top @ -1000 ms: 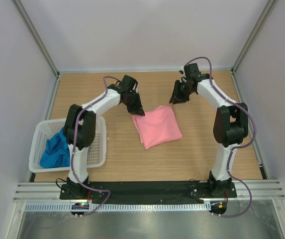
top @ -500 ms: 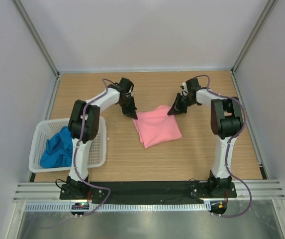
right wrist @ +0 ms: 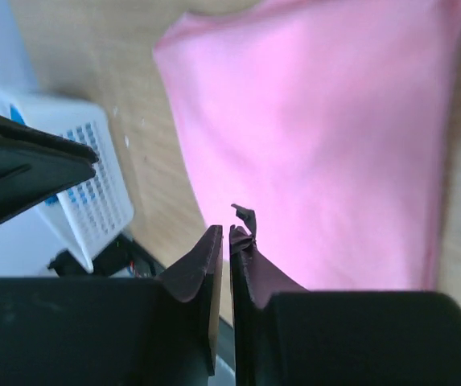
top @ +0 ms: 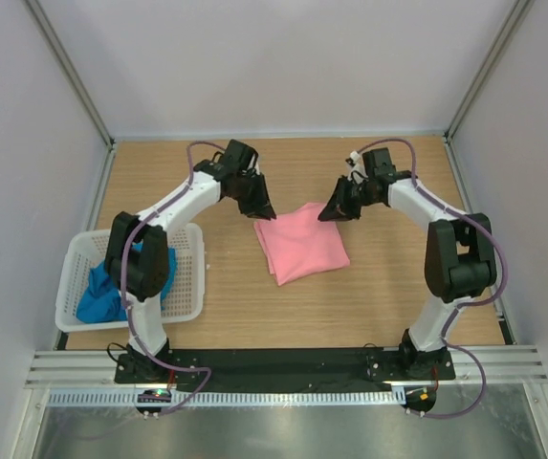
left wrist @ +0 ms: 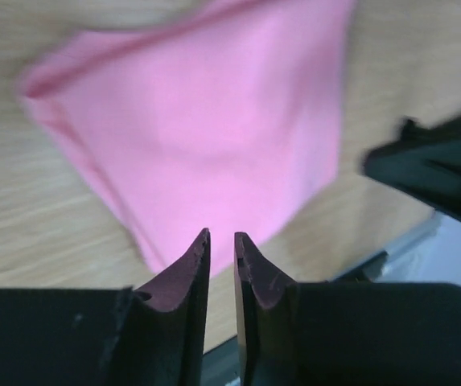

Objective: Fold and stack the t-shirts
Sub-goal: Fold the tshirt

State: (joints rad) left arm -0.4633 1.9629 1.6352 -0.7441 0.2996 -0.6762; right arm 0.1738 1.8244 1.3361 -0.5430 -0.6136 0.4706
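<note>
Counting the cloth gives two t-shirts, one basket and two arms on one wooden table. One pink t-shirt lies folded into a rough square near the middle of the table, flat on the wood and turned at a slant, well apart from the basket. One blue t-shirt sits crumpled inside the white perforated basket, spread across its middle, and it is the only thing in there. The basket stands at the left edge of the table, beside the left arm's lower links. The left gripper points down at the far left corner of the pink t-shirt. In the left wrist view its two fingers are drawn nearly together with only a thin slit between them, and no cloth is caught there. The right gripper is at the far right corner of the same shirt. The right wrist view shows its fingers pinched close as well, with nothing of the shirt between them. Whether either tip touches the fabric cannot be told. Each wrist camera also catches the other gripper across the pink cloth.
</note>
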